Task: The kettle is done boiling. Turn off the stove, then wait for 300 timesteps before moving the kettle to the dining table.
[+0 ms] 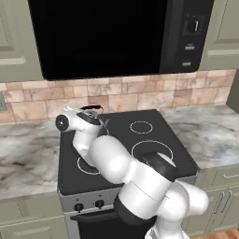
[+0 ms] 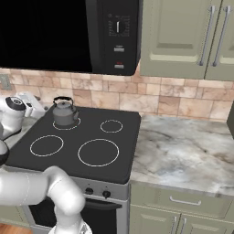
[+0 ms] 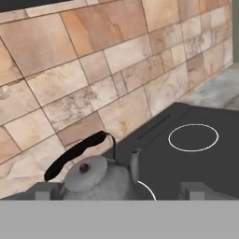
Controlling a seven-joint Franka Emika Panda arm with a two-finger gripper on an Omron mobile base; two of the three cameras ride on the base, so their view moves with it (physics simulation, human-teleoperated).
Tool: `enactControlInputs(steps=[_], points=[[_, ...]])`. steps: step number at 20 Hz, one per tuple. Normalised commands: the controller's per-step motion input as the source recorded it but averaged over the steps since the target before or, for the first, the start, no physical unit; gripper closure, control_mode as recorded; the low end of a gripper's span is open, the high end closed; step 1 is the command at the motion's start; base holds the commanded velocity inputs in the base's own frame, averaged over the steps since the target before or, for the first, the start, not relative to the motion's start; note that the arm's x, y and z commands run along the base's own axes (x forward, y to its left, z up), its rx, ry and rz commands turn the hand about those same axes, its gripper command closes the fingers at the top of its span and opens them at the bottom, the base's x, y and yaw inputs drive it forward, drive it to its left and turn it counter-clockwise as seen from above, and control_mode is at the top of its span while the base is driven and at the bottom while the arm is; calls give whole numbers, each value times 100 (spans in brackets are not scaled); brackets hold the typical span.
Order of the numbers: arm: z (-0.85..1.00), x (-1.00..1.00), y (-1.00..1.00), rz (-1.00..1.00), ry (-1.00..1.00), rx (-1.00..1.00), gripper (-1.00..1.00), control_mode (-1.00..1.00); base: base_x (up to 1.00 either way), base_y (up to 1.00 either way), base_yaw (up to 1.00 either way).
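Observation:
The small grey kettle point(image 2: 64, 113) stands upright on the back-left burner of the black stove point(image 2: 91, 132). From the left base view my arm hides most of it, and just its black arched handle point(image 1: 93, 108) and spout show. My gripper point(image 3: 121, 191) hangs level with the kettle point(image 3: 95, 179) on its left side and is open wide, with one fingertip point(image 3: 46, 190) on each side of the kettle's near face. Nothing is held. The white hand point(image 2: 28, 102) sits at the cooktop's left edge. The dining table is out of view.
At least four black knobs point(image 1: 79, 207) sit on the stove's silver front panel. A black microwave point(image 1: 107, 32) hangs above the cooktop, in front of a tan tiled wall point(image 3: 93, 70). Marble counter point(image 2: 183, 151) runs to the right, and olive cabinets point(image 2: 183, 36) hang above it.

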Motion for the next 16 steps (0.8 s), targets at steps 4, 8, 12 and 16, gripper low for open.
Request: enactControlInputs(steps=[4,8,12,16], points=[[0,32,9,-4,3,0,-100,-100,0,0,0],[0,28,11,-5,2,0,-100,-100,0,0,0],[0,26,11,-6,0,0,-100,-100,0,0,0],[0,24,16,-6,0,0,-100,-100,0,0,0]])
